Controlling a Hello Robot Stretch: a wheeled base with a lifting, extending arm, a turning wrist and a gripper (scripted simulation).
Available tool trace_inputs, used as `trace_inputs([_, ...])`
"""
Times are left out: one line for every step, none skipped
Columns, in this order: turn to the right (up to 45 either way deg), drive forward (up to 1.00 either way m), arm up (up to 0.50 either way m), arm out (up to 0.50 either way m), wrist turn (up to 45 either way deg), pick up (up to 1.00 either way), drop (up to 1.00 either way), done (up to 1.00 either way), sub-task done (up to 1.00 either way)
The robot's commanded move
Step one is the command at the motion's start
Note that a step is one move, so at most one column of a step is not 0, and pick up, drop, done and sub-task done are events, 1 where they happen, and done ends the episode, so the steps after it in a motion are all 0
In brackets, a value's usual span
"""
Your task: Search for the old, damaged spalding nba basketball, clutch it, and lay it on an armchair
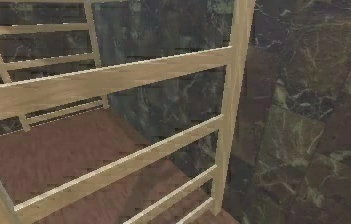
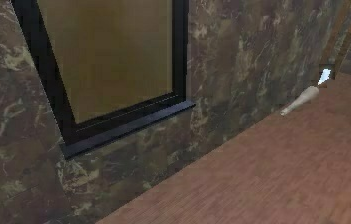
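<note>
a: forward view, what are you logging?
b: a pale wooden frame of slanting rails (image 1: 113, 82) is crossing the near part. its square upright post (image 1: 233, 100) is standing at the right end. a second pale wooden ladder-like rack (image 1: 43, 62) is standing farther back at the forward view's left.
a: behind it?
b: a dark green-blue marbled stone wall (image 1: 303, 120) is running behind and right of the post. a reddish-brown wooden floor (image 1: 63, 150) is lying under the rails.
a: arm side view?
b: a black rectangular frame (image 2: 133, 122) around a dull tan flat pane (image 2: 108, 50) is hanging on a dark brown marbled wall (image 2: 243, 60). can't tell if it's a window or a picture. the floor is running across the lower right.
a: right edge?
b: a pale wooden stick end (image 2: 301, 102) is poking in where wall and floor are meeting. a small white-and-blue bit (image 2: 325, 75) is sitting just above it, too small to name.
a: tool state?
b: cannot tell whether it's apart, together or clamped on anything.
a: old damaged basketball?
b: cannot tell where it's sitting.
</note>
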Motion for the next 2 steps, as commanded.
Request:
trace_inputs([6.0, 0.0, 0.0, 0.0, 0.0, 0.0, 0.0, 0.0, 0.0])
trace_inputs([0.0, 0.2, 0.0, 0.0, 0.0, 0.0, 0.0, 0.0, 0.0])
